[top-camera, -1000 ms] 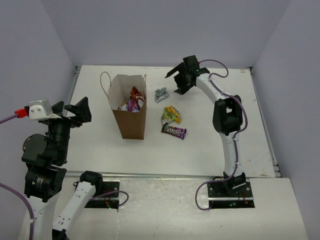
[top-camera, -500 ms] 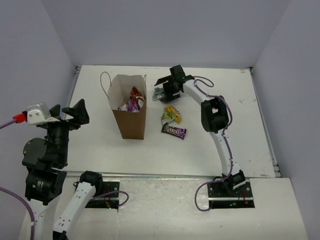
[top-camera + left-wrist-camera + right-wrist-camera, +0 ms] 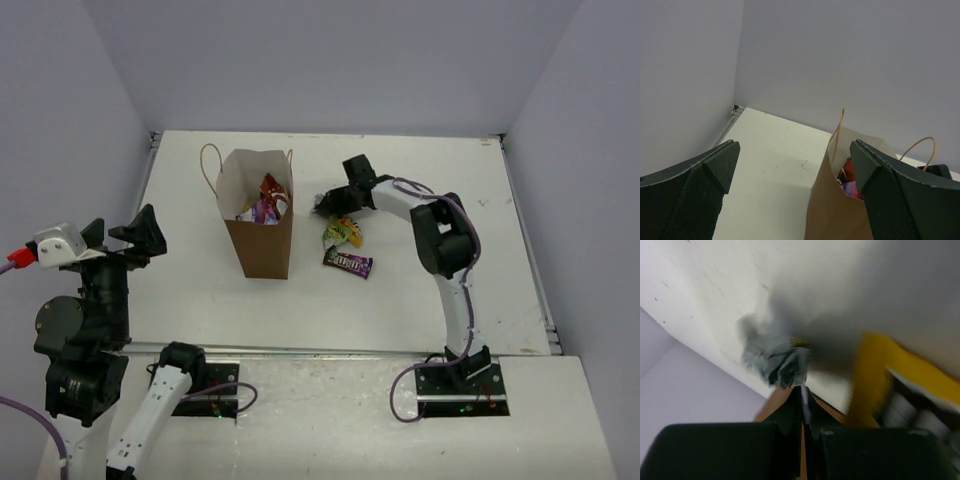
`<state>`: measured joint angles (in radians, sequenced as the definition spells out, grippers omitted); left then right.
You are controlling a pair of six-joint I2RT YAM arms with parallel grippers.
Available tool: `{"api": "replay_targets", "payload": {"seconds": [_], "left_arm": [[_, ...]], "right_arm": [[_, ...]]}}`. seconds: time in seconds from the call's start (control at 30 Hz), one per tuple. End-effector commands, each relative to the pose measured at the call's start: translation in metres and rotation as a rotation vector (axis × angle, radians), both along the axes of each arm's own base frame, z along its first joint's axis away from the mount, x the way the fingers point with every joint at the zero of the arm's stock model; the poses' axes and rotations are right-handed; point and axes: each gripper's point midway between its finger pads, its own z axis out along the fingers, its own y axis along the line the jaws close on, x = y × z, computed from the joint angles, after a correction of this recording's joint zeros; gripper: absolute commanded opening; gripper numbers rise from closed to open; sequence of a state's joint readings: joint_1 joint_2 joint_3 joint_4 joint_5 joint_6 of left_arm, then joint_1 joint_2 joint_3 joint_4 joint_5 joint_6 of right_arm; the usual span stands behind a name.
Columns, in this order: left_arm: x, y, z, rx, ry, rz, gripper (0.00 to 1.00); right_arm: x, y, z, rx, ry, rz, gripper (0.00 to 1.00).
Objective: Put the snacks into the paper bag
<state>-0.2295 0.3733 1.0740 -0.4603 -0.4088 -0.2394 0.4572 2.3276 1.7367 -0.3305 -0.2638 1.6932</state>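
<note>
The brown paper bag [image 3: 262, 245] stands upright left of centre, with red and purple snacks [image 3: 268, 198] inside. My right gripper [image 3: 326, 203] is low on the table just right of the bag and shut on the small silver-grey wrapper [image 3: 775, 360], which bunches out past the closed tips [image 3: 802, 390]. From above, the gripper hides most of that wrapper. A yellow-green packet [image 3: 342, 231] and a dark brown candy packet [image 3: 348, 263] lie just in front of it. My left gripper [image 3: 120, 232] hovers open and empty at the left, facing the bag [image 3: 835, 210].
White table [image 3: 430, 290] with a metal rail along its edges and grey walls on three sides. The bag's thin loop handles [image 3: 208, 160] stick up at its rim. In the right wrist view the yellow packet [image 3: 875, 375] lies close beside the closed tips.
My right gripper swung down and left onto the silver-grey wrapper and shut on it. The left arm drifted a little to the left, still open.
</note>
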Motion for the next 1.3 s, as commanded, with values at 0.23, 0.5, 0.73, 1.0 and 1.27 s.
{"api": "replay_targets", "payload": {"seconds": [0.23,0.5,0.73,1.0,1.27], "left_arm": [[-0.005,0.001,-0.001,0.014,-0.003,0.0,1.0],[-0.002,-0.003,-0.02,0.032,0.02,-0.022,1.0],[-0.003,-0.006,-0.027,-0.005,0.012,-0.04,1.0],[0.006,-0.012,-0.031,-0.013,0.039,-0.061,1.0],[0.005,-0.014,-0.03,-0.008,0.055,-0.07,1.0]], "right_arm": [[-0.083,-0.049,0.204,-0.064,-0.668,0.204,0.0],[-0.165,-0.027,0.344,-0.298,-1.227,0.537,0.0],[-0.211,0.013,0.403,-0.34,-1.384,0.715,0.0],[-0.188,0.065,0.417,-0.332,-1.359,0.81,0.04],[-0.156,0.06,0.433,-0.429,-1.357,0.654,0.99]]}}
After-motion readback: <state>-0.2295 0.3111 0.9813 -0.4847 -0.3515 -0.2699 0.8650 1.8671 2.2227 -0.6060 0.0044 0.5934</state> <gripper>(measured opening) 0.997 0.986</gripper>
